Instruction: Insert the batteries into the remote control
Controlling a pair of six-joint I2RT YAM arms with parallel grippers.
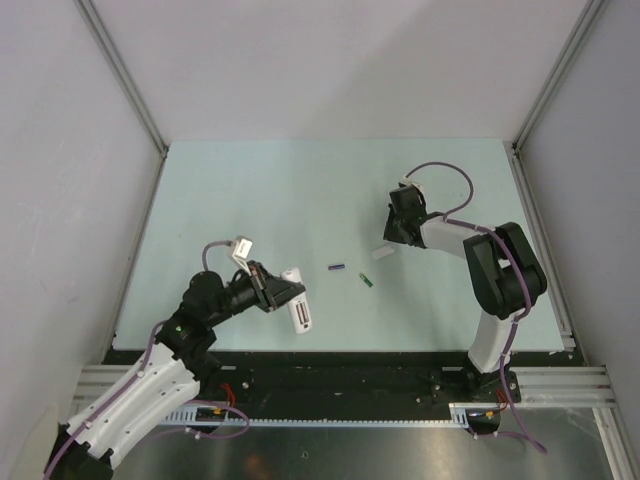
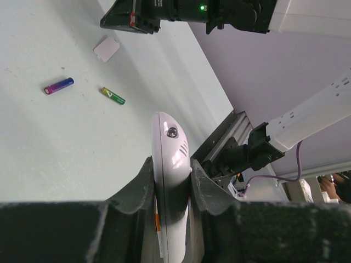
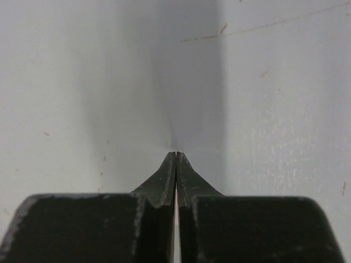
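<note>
Nearest the bases, the left jaws are clamped on the remote control [image 1: 297, 300], pinching its broad faces, with its long axis running roughly near-to-far. Just beyond it and to its right, between the two arms, the purple battery [image 1: 337, 267] lies left-to-right on the table [image 1: 250, 180], with the green battery [image 1: 367, 280] slanted a little apart from it. Farther still, past a small white cover [image 1: 381, 252], the right jaws are pressed together on nothing and point down; they are nearer the green cell, so the pick likely falls to that arm.

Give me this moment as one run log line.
left jaws: shut on remote control | right jaws: shut | purple battery, green battery: loose on table
</note>
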